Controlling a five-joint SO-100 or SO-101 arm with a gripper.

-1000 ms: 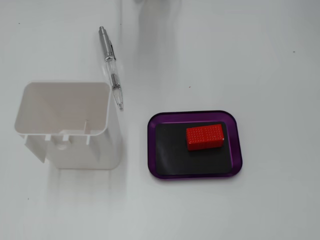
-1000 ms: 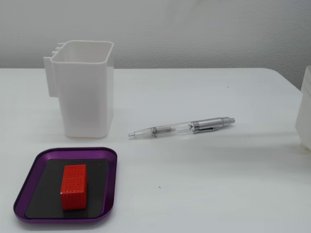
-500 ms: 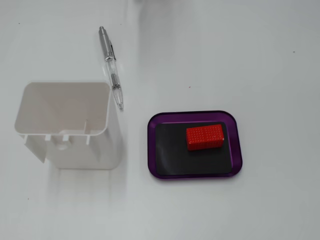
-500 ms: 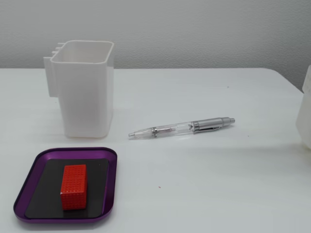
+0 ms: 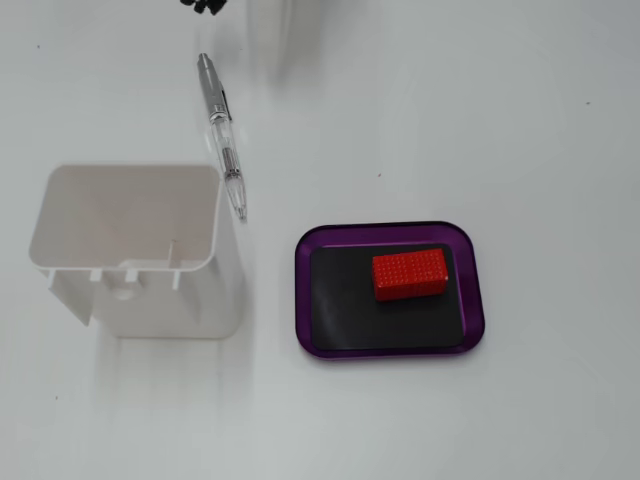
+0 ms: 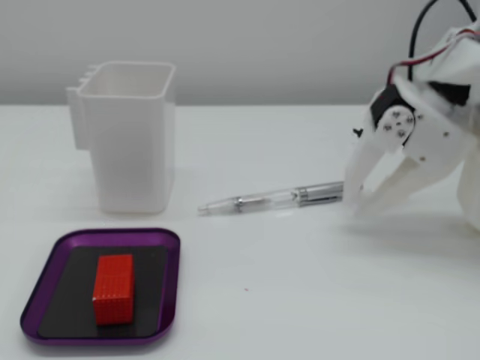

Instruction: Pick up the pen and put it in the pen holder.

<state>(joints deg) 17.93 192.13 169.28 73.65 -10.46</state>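
**Pen on the table, gripper spread at its rear end**

In a fixed view from above, the pen [image 5: 222, 135] lies flat on the white table [image 5: 520, 120], silver end toward the top edge, clear tip just beside the upper right corner of the upright white pen holder [image 5: 130, 250]. To the right sits a purple tray [image 5: 390, 290] holding a red block [image 5: 410, 274] (on its black inside).

In a fixed view from the side, the pen [image 6: 270, 199] rests to the right of the pen holder [image 6: 127, 139], clear tip pointing left. The white gripper [image 6: 357, 204] stands at the pen's silver end, fingers parted and angled down to the table, clasping nothing. The tray [image 6: 161, 244] and block [image 6: 113, 289] lie nearer the camera.
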